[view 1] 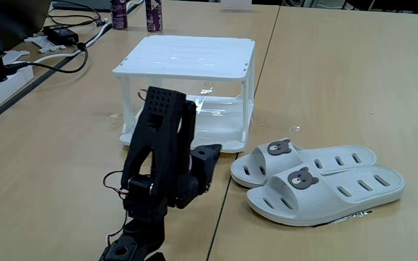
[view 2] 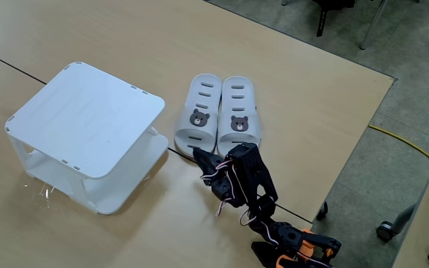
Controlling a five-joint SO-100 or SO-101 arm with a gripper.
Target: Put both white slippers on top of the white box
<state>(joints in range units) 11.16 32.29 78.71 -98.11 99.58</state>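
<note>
Both white slippers (view 1: 318,180) (view 2: 219,113) lie side by side, touching, on the wooden surface (view 1: 339,87) (view 2: 289,74), just beside the white box (view 1: 187,87) (view 2: 88,130), whose flat top is bare. The black arm (view 1: 162,167) (view 2: 248,179) is folded low; its end effector (view 2: 202,156) sits near the slippers' open ends without touching them. Whether it is parted or closed cannot be told; it holds nothing visible.

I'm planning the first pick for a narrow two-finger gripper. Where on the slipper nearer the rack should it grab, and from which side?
Probably the strap of the slipper nearer the rack, just ahead of the bear badge. That band arches over an open toe, so one finger could slip under it. Come from above, at the toe end facing the gripper, since the other slipper touches its side.
</note>
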